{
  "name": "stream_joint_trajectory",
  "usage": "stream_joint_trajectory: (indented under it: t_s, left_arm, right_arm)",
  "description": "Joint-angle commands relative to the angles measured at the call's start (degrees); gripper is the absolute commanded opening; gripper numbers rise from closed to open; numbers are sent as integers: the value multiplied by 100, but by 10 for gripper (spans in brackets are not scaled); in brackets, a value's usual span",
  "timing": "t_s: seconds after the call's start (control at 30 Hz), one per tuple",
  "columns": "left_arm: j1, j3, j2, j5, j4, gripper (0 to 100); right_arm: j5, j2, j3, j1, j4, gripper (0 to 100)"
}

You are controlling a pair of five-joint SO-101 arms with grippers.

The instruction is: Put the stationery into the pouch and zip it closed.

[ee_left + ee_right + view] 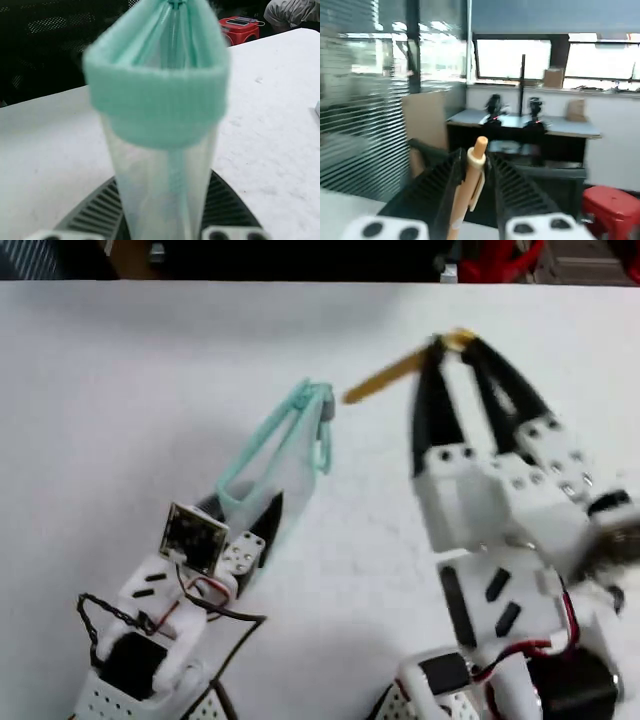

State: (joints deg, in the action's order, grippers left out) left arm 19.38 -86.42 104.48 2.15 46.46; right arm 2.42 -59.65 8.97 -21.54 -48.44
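A clear pouch (280,465) with a mint-green zip edge reaches forward over the white table, its mouth open at the far end. My left gripper (250,530) is shut on the pouch's near end; in the left wrist view the pouch (160,125) rises between the black fingers (100,210). My right gripper (450,345) is raised above the table to the right of the pouch, shut on a yellow pen (395,372) that points down-left toward the pouch mouth. In the right wrist view the pen (470,185) stands between the ribbed fingers (515,195).
The white table (120,400) spreads bare to the left and behind the pouch. A red object (495,260) lies past the table's far edge. The right wrist view looks out at a room with desks and windows.
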Motion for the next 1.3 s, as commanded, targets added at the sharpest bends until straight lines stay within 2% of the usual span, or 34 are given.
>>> stream_joint_trajectory:
  t_s: [0.0, 0.13, 0.27, 1.0, 1.27]
  left_arm:
    - [48, 9, -13, 62, -141, 139]
    - [48, 9, -13, 70, -141, 139]
    - [48, 18, -13, 79, -141, 139]
    - [48, 9, -13, 79, -141, 139]
    - [48, 9, -13, 79, -141, 139]
  right_arm:
    - [-26, 1112, -1090, -690, -338, 17]
    - [-9, 2185, -2013, -1226, -813, 17]
    - [-9, 2510, -2312, -1244, -1156, 17]
    - [-9, 2255, -1503, -1297, -1262, 17]
    - [0, 2202, -1081, -1912, -1253, 18]
